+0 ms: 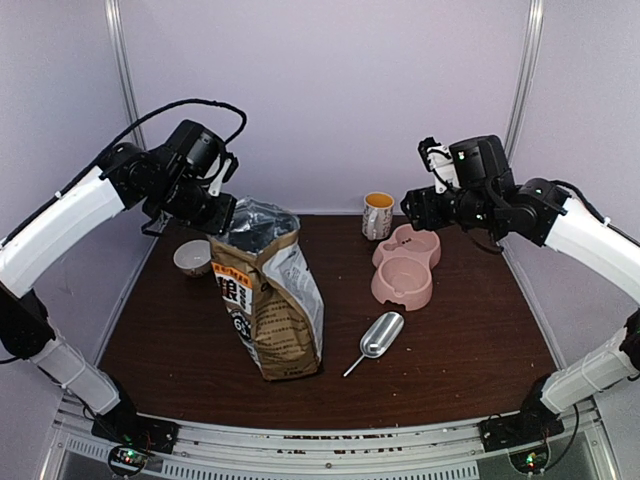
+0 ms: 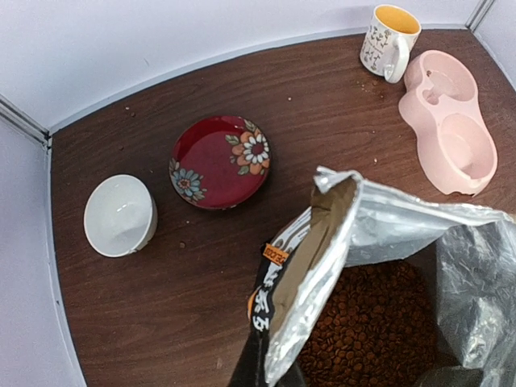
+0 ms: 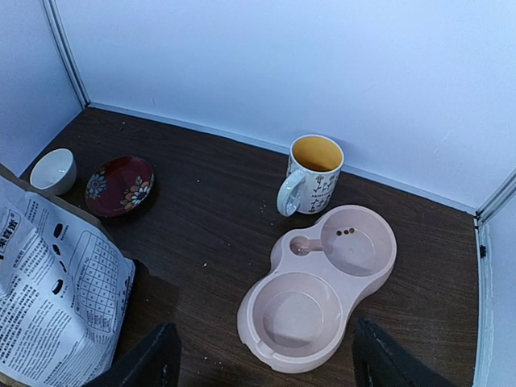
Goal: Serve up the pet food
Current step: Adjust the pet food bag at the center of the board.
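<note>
The tan paper bag stands upright at the table's middle left, its foil mouth open. Brown kibble, the pet food, lies inside it. My left gripper is at the bag's top left corner, shut on the bag's rim. A pink double bowl sits at the back right, with three pellets in its far well. My right gripper hangs open above the near end of that bowl, with nothing between its fingers. A metal scoop lies on the table right of the bag.
A mug with a yellow inside stands behind the pink bowl. A small white bowl sits left of the bag, with a red flowered saucer beside it. Loose crumbs dot the brown table. Walls close the back and sides.
</note>
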{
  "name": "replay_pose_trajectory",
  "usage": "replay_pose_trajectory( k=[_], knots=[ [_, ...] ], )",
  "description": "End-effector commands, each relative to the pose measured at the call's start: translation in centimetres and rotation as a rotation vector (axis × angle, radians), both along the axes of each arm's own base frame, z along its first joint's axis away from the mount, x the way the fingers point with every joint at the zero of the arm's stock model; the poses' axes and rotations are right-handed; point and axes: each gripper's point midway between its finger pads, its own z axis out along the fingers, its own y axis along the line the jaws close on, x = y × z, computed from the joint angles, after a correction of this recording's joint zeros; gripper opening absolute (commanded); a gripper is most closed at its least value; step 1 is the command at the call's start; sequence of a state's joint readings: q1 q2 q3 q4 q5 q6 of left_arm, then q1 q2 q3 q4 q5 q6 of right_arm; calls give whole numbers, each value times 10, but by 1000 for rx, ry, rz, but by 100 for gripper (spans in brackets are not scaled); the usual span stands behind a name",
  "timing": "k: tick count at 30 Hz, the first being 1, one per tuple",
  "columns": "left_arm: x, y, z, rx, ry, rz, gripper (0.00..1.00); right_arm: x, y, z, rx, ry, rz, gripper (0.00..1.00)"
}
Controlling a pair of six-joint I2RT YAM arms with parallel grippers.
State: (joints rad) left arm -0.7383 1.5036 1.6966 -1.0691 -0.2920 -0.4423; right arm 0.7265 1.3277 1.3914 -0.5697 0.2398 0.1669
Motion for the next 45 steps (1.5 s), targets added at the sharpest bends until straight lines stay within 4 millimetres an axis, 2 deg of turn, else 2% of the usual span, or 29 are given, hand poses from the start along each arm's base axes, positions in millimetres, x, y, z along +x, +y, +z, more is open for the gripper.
replay_pose_trajectory(
  k=[1,6,16,19,22,25,29,31,33,38,42,45],
  knots=[
    [13,26,32,-20,-105,24,0,0,-8,10,34,-28,-30,75],
    [2,33,42,-2,-100,-64,0,3,-5,6,33,-19,-24,75],
    [-4,58,33,67,-75,-111,0,10,6,1,42,2,-3,75],
    [-5,59,32,62,-79,-130,1,11,7,1,40,3,-4,75],
    [-7,55,28,50,-64,-148,11,13,9,-2,40,12,-5,75],
    [-8,54,34,45,-78,-156,26,15,11,-4,40,19,-2,75],
    [-15,56,59,18,-120,-163,53,19,15,-7,38,27,1,75],
    [-21,54,74,-7,-145,-176,62,21,18,-9,38,32,5,75],
    [-31,47,88,-38,-163,-207,68,23,22,-12,40,39,11,75],
    [-52,19,111,-79,-198,-306,72,29,32,-26,44,66,27,75],
    [-63,-10,118,-104,-201,-402,81,33,38,-32,40,85,36,75],
    [-65,-33,112,-104,-180,-472,84,34,41,-34,48,89,42,75]
  ],
)
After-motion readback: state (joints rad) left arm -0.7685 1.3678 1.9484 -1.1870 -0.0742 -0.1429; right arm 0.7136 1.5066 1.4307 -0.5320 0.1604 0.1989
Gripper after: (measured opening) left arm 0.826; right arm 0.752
